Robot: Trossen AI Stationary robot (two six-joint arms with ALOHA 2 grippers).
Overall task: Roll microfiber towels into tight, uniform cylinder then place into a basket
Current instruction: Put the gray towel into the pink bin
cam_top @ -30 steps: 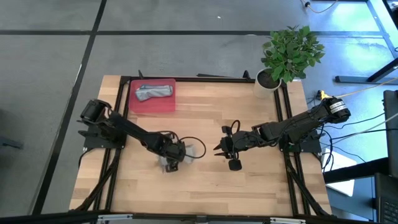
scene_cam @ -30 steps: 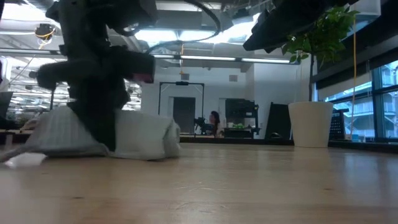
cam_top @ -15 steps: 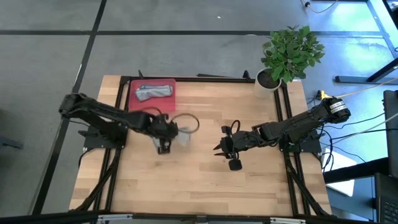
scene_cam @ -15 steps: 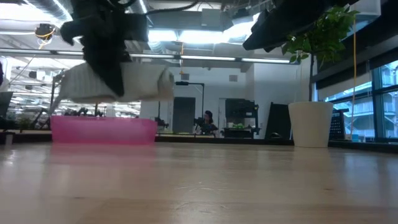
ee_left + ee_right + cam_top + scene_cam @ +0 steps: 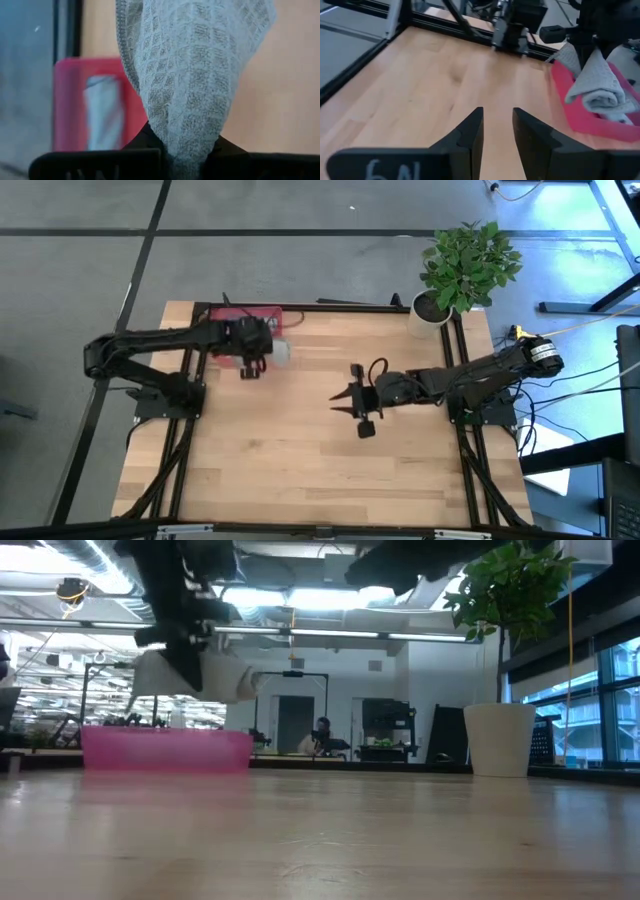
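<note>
My left gripper (image 5: 254,356) is shut on the rolled light grey towel (image 5: 215,680) and holds it in the air over the red tray's (image 5: 262,316) near right part. In the left wrist view the grey towel (image 5: 195,75) fills the middle. Behind it, the pale blue-teal towel (image 5: 102,112) lies rolled inside the red tray (image 5: 70,110). My right gripper (image 5: 340,398) is open and empty above the table's middle, its fingers pointing toward the table's left edge. My left gripper pinches the rolled grey towel about its middle (image 5: 196,668) between its two fingers, which come from above and point down, across the roll. The roll is lifted clear above the tray, roughly level, with an end sticking out on each side (image 5: 250,685).
A white pot with a green plant (image 5: 460,275) stands at the table's far right corner. Black frame rails (image 5: 455,350) run along the table's sides. Bare wood (image 5: 320,470) lies between the arms and the near edge. A person (image 5: 322,735) shows in the room behind.
My left gripper has lifted the grey roll clear of the table's middle and carried it up and toward the far left, over the red tray. My right gripper has shifted a little toward the table's left and far edges, staying open.
</note>
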